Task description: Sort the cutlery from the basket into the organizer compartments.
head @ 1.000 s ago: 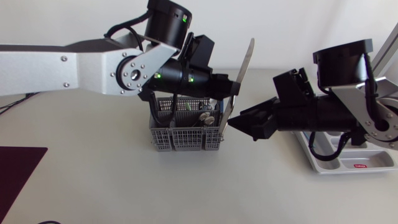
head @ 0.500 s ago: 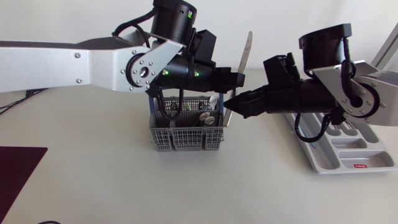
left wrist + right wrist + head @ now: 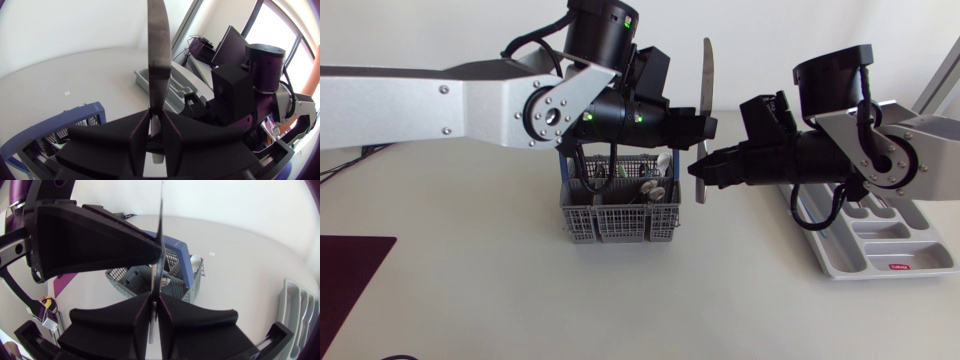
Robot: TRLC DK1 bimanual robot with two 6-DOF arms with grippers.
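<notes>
A table knife [image 3: 705,80] stands nearly upright above the right end of the grey cutlery basket [image 3: 620,215], blade up. My left gripper [image 3: 702,128] is shut on its middle. My right gripper [image 3: 701,172] is shut on the handle just below, so both hold it. In the left wrist view the knife [image 3: 159,55] rises from between the left gripper [image 3: 156,117], with the basket [image 3: 75,120] and the grey organizer [image 3: 170,87] beyond. In the right wrist view the knife [image 3: 160,240] stands edge-on in the right gripper [image 3: 154,300], over the basket [image 3: 187,255].
The organizer [image 3: 880,250] lies at the right, partly under my right arm. Several cutlery pieces [image 3: 655,188] stand in the basket. A dark red mat [image 3: 350,270] lies at the table's front left corner.
My right gripper has moved left to the knife and shut on its handle below the left gripper. The knife has turned from leaning right to almost upright.
</notes>
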